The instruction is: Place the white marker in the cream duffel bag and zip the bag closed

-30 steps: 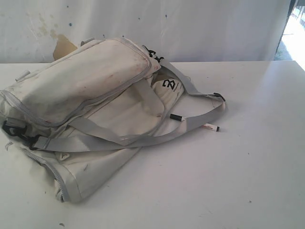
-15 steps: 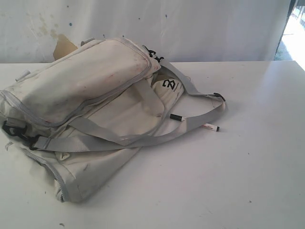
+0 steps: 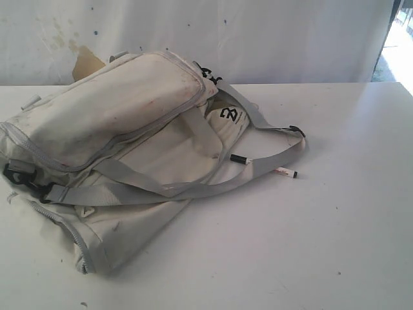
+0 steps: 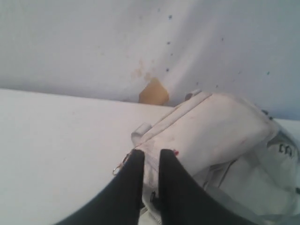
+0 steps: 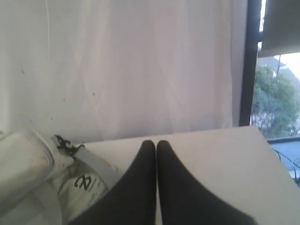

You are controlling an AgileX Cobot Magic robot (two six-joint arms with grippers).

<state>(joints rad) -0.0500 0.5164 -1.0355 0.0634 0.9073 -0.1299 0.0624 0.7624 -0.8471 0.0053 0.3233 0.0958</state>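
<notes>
A wide white surface (image 3: pixel 310 245), flecked with small dark specks, runs back to a pale, stained wall (image 3: pixel 290 39) with a tan patch (image 3: pixel 87 61) where the covering has come away; past the surface's far right corner the right wrist view shows a window (image 5: pixel 276 93) with green trees (image 5: pixel 272 110) in daylight. The cream duffel bag (image 3: pixel 116 110) slumps on its side across the left half of the surface, its black logo (image 3: pixel 228 115) facing the open side and a light grey strap (image 3: pixel 193 188) looping out to the right. The white marker (image 3: pixel 282 171) lies flat on the surface just to the right of the bag, outside it, with the strap draped over its middle. Its long axis slants across the exterior view from upper left to lower right: one dark end sits close against the bag, the other points out toward the bare surface, and which end bears the cap cannot be told. The left gripper (image 4: pixel 149 152) hangs above the bag's far left end, its fingers parted by a narrow gap and grasping nothing. The right gripper (image 5: pixel 152 143) is clenched, fingertips pressed together and empty, above the surface to the right of the bag.
</notes>
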